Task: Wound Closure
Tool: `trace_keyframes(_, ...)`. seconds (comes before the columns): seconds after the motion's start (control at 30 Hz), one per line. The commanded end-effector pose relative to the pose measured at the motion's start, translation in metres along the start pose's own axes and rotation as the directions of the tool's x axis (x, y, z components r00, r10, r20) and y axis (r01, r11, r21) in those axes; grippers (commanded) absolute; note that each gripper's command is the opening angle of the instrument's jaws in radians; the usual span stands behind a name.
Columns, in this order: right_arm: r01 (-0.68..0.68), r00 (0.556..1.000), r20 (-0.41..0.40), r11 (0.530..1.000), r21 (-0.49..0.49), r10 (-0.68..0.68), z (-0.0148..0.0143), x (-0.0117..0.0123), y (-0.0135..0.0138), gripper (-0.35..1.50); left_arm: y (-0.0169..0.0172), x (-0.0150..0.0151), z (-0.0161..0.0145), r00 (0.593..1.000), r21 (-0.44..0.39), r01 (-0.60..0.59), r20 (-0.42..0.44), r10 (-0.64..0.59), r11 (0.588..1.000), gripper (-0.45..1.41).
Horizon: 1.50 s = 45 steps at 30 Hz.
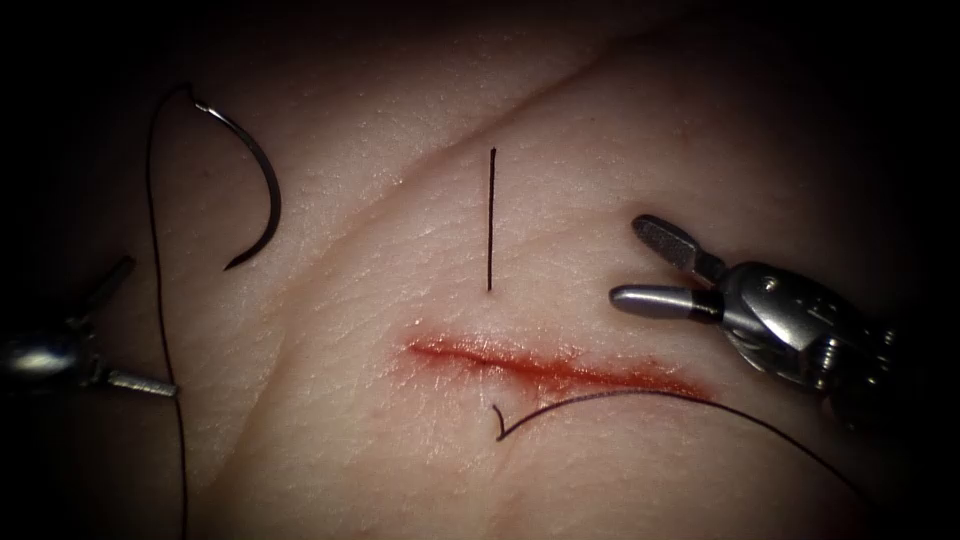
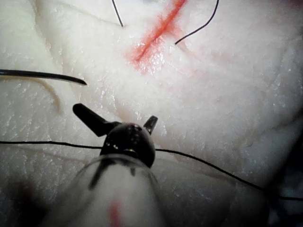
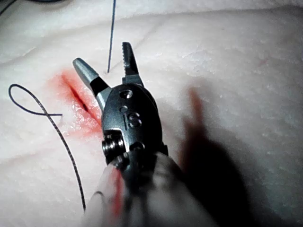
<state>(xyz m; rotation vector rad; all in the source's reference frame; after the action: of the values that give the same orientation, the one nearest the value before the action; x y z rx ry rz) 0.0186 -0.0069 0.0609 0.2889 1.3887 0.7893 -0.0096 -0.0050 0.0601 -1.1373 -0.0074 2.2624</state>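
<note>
Right claw (image 1: 630, 265) apart, empty, left claw (image 1: 125, 325) apart, empty, needle (image 1: 255, 190) loose on tissue (image 1: 600, 150), thread (image 1: 160, 300) beside.

Needle (image 1: 255, 190) lies on the tissue (image 1: 380, 470) far left of the cut (image 1: 550, 368) — right claw (image 1: 640, 268) just right.

A surgical training bench in a lab: pale tissue (image 1: 600, 150) with skin creases fills the endoscope frame, lit at the centre and dark at the edges, a cut (image 1: 540, 365) ringed with red fluid (image 1: 460, 350) at lower centre, and a curved needle (image 1: 255, 190) at upper left.
</note>
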Motion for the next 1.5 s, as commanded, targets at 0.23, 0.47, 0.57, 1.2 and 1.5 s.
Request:
trace_keyframes(0.23, 0.364, 0.929, 0.108, 0.928, -0.085, -0.354, -0.0026, 0.0013, -0.0004, 1.33, 0.0098, 0.0077, 0.0058, 0.995, -0.034, -0.043, -0.095, 0.039, 0.999, 1.11)
trace_keyframes(0.47, 0.415, 0.899, 0.201, 0.903, -0.113, -0.389, -0.0058, 0.0032, -0.0006, 1.31, 0.0154, 0.0125, 0.0135, 0.999, -0.006, -0.038, -0.022, 0.038, 0.999, 1.11)
trace_keyframes(0.57, 0.421, 0.894, 0.225, 0.898, -0.13, -0.387, -0.0065, 0.0031, -0.0006, 1.3, 0.0166, 0.0133, 0.0158, 0.998, 0.004, -0.055, 0.025, 0.055, 0.998, 1.08)
trace_keyframes(1.2, 0.449, 0.867, 0.304, 0.883, -0.135, -0.395, -0.0074, 0.0012, -0.0003, 1.23, 0.0183, 0.0183, 0.0197, 0.986, 0.051, -0.084, 0.149, 0.075, 0.995, 0.94)
trace_keyframes(1.5, 0.455, 0.861, 0.317, 0.881, -0.128, -0.398, -0.0071, 0.0006, -0.0004, 1.21, 0.0182, 0.0191, 0.0223, 0.939, 0.079, -0.168, 0.317, 0.135, 0.983, 0.88)
